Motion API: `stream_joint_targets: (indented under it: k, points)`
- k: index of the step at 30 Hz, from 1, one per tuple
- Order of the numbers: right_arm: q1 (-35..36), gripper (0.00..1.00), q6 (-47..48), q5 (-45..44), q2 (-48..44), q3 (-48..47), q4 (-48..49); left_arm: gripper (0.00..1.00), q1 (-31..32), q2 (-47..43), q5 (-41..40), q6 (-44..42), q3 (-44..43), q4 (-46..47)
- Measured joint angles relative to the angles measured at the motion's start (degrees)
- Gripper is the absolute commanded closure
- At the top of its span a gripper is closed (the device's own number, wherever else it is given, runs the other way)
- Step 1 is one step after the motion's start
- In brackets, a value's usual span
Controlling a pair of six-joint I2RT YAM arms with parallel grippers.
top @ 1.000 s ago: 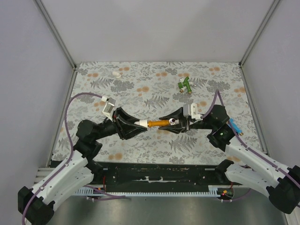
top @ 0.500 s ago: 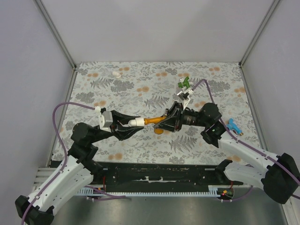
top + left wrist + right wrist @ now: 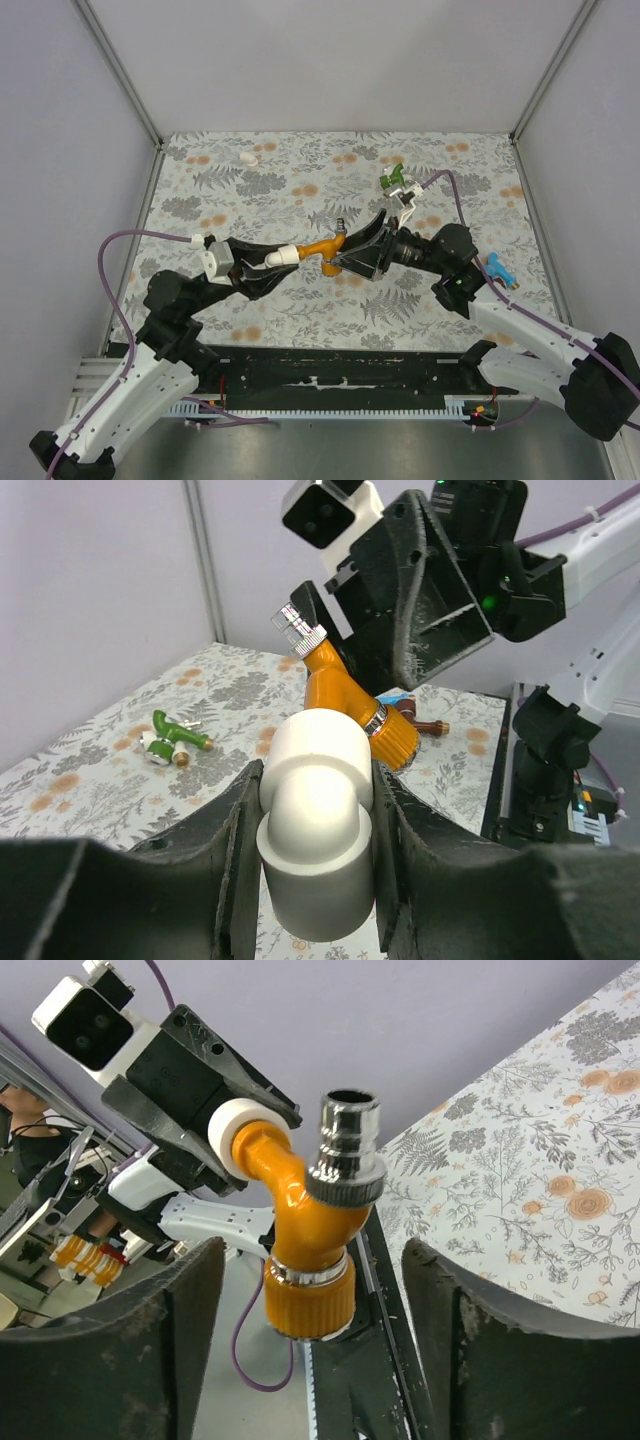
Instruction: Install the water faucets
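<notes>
An orange water faucet (image 3: pixel 318 250) is joined to a white elbow fitting (image 3: pixel 283 257), and both hang above the mat. My left gripper (image 3: pixel 272 268) is shut on the fitting (image 3: pixel 315 820). In the left wrist view the orange faucet (image 3: pixel 345 695) rises from it towards the right gripper (image 3: pixel 400 610). My right gripper (image 3: pixel 313 1280) is open, with a gap on each side of the faucet's ribbed knob (image 3: pixel 310 1305). A green faucet (image 3: pixel 395 180) lies at the back right, a blue one (image 3: pixel 498 268) at the right. A dark red one (image 3: pixel 425 725) shows behind the orange faucet.
A small separate white fitting (image 3: pixel 246 158) lies at the back left of the floral mat (image 3: pixel 300 190). Metal frame posts (image 3: pixel 120 70) and grey walls bound the table on three sides. Purple cables loop off both wrists.
The right gripper has turned at the wrist and then opened, letting go of the orange faucet's knob. The faucet has rotated, so its chrome end now points away. The left wrist drew back leftward.
</notes>
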State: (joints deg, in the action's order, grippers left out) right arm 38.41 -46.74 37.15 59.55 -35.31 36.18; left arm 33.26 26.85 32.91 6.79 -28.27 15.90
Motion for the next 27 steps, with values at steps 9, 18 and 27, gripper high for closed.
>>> stream_joint_targets:
  k: [9,18,27]
  points:
    - [1.38,0.02,0.7,0.72,3.65,1.07,5.84,0.98,0.0,-0.09,-3.65,1.07,0.46,0.98]
    - [3.13,0.02,-1.75,3.06,7.04,1.38,11.61,0.98,0.0,-0.28,-10.32,2.23,1.99,2.38]
    - [3.1,0.02,-3.23,4.17,6.51,1.38,13.57,0.98,0.0,-1.27,-16.24,2.29,0.94,-6.34]
